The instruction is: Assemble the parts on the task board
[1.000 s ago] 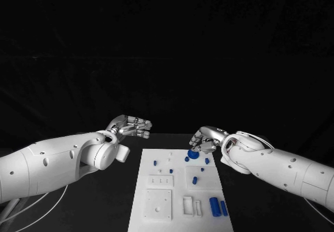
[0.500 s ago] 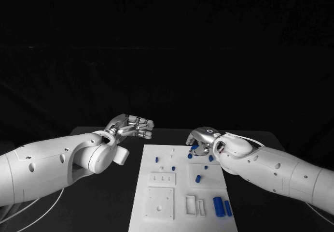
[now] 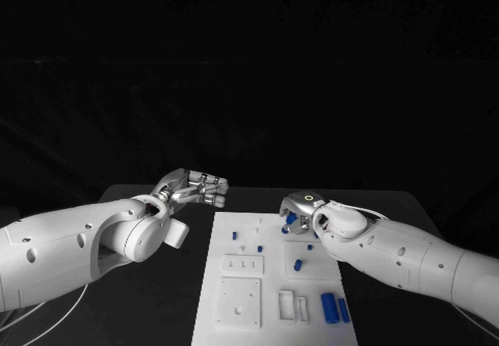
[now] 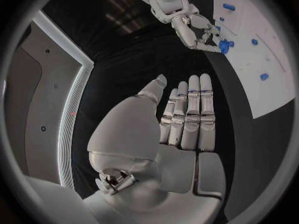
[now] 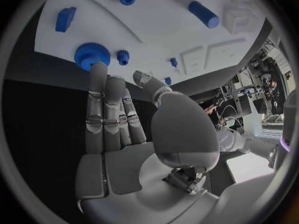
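1. Right hand point(image 3: 299, 215) has closed in over the big blue gear point(image 5: 92, 55) since a second ago; then the gear lay clear in front of the fingers, and now they hide most of it.
2. Nearest you, two blue cylinders point(image 3: 333, 308) lie side by side on the board point(image 3: 268, 285), beside white raised blocks. Nothing touches them.
3. Midway up the board, a short blue peg point(image 3: 298, 264) sits on a raised white square, with smaller pegs beyond it.
4. At the far right of the board, the gear lies flat near the edge. Your right hand's fingers are stretched out, one fingertip point(image 5: 97, 68) at the gear's rim and the thumb apart. It holds nothing yet.
5. The step in hand looks like picking up the gear. Next, bring the thumb in against the rim opposite the fingers and pinch before lifting.
6. Off the board's far left corner, your left hand point(image 3: 195, 189) hangs above the table, fingers straight and empty.
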